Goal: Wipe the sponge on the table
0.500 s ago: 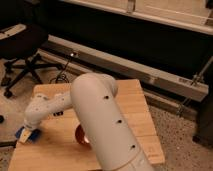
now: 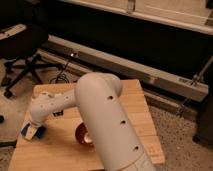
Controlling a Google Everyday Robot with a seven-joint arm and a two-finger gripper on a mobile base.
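Observation:
The light wooden table (image 2: 142, 112) fills the lower middle of the camera view. A small blue sponge (image 2: 26, 130) lies at the table's left edge. My gripper (image 2: 33, 132) points down at the end of the white arm (image 2: 100, 107) and is shut on the sponge, which shows blue on both sides of the fingertips. The sponge rests on the table surface. The thick arm links hide much of the table's centre.
A red bowl (image 2: 82, 135) sits on the table just right of the gripper, partly behind the arm. A dark small object (image 2: 59, 114) lies under the forearm. A black office chair (image 2: 22, 60) stands on the floor at the left, and a long metal rail (image 2: 150, 70) runs behind the table.

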